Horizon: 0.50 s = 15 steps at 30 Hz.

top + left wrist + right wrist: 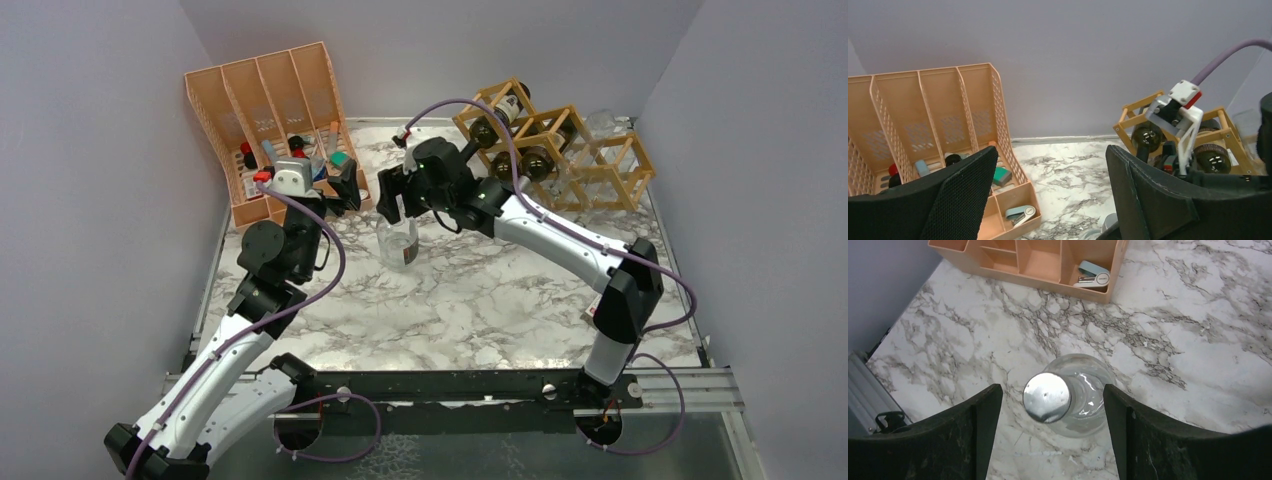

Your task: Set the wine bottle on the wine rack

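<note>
A clear glass wine bottle (pixel 397 243) with a silver cap (pixel 1047 397) stands upright on the marble table. My right gripper (pixel 401 203) is at its neck, tilted in from the side, open. In the right wrist view its two black fingers (pixel 973 435) flank the cap, with a gap on each side. The wine rack (pixel 560 150), a light wooden frame of diamond-set cells, stands at the back right and holds dark bottles (pixel 538 162). My left gripper (pixel 345 187) is open and empty, to the left of the bottle and near the organiser. The rack (pixel 1220 131) also shows in the left wrist view.
An orange-pink slotted organiser (pixel 268 110) with small items stands at the back left. A stapler (pixel 1092 276) lies in its front compartment. Grey walls close in the table on three sides. The right arm's wrist (pixel 1178 112) sits between the left gripper and the rack.
</note>
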Motion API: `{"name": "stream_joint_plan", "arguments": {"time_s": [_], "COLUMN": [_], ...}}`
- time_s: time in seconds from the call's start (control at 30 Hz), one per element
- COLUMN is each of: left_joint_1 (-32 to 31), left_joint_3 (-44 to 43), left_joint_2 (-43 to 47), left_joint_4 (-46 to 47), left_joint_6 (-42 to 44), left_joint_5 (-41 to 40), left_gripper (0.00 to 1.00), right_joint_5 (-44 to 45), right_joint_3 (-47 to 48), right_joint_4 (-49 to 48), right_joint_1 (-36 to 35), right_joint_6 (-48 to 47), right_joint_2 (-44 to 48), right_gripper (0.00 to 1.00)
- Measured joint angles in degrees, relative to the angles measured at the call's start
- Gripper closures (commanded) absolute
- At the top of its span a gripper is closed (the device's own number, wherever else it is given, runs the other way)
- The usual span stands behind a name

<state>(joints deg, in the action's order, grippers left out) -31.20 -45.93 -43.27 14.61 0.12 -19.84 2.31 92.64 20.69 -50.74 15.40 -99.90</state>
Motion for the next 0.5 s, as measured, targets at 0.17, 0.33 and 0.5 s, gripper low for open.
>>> {"name": "stream_joint_plan", "arguments": {"time_s": [0.17, 0.33, 0.5], "left_joint_1": [0.0, 0.0, 0.0], "left_joint_3": [0.0, 0.0, 0.0], "left_joint_2": [0.1, 0.0, -1.2], "left_joint_4": [0.0, -0.1, -0.2], "left_joint_6": [-0.1, -0.1, -0.4], "left_joint_5": [-1.7, -1.9, -1.9], "left_gripper": [0.14, 0.13, 0.13], "right_joint_5": [1.1, 2.7, 6.5], "right_joint_3": [2.7, 2.5, -3.4], "right_joint_4": [0.1, -0.5, -6.8], "right_joint_1": [-0.4, -0.8, -0.9], "right_joint_6": [0.2, 0.0, -0.2], "right_joint_2": [-4.3, -4.9, -1.9], "right_gripper": [0.42, 0.77, 0.91]}}
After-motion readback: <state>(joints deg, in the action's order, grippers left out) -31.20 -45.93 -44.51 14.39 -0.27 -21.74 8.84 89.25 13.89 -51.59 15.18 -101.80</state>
